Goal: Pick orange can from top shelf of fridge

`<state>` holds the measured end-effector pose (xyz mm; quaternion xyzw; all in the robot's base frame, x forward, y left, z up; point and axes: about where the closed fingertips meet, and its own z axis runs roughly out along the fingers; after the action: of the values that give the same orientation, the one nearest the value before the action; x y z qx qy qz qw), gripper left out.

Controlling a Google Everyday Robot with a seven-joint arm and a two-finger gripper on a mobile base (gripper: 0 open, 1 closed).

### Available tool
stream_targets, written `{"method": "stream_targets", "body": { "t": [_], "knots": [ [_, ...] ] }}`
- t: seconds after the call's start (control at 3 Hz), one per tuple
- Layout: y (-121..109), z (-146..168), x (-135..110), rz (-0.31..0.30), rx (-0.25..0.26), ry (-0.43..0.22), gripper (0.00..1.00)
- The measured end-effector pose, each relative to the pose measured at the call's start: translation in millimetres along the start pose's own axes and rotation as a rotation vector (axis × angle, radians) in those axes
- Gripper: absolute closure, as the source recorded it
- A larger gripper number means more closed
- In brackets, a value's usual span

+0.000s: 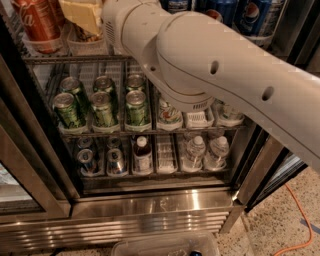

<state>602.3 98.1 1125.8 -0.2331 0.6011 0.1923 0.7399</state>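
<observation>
**Ann:** Red can point(35, 22) at the far left of the top shelf point(65, 58). Is that the one you are after?

**Robot:** No, that is the cola with the white script. Just to the right of the red can is my gripper point(80, 15), pale yellow, up at the top edge of the view. It is inside the fridge point(150, 205), over the next lane.

**Ann:** Fingers spread or pressed together?

**Robot:** I cannot tell. They are out of view.

**Ann:** And the orange can point(89, 36)?

**Robot:** A golden sliver with dark stripes shows right under my gripper, standing in the clear lane tray beside the red can. Most of it is hidden, so I cannot say whether I touch it.

**Ann:** What lies further right?

**Robot:** My arm point(215, 65), thick and white, slants from the gripper down to the right edge and covers the middle of the shelf. Past it, at the top right, blue Pepsi cans point(252, 15) stand in a row.

**Ann:** And lower down?

**Robot:** Green cans point(102, 107) sit on the left of the next rack. Small water bottles point(197, 150) are on the lowest rack toward the right. An orange cable point(300, 230) lies on the floor at the far right.
</observation>
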Motion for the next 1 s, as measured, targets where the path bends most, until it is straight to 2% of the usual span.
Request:
{"method": "stream_targets", "body": {
  "t": [0.33, 1.0],
  "knots": [
    [6, -11, 1, 0.01, -0.012, 0.022, 1.0],
    [20, -29, 7, 0.042, -0.097, 0.048, 1.0]
  ]
}}
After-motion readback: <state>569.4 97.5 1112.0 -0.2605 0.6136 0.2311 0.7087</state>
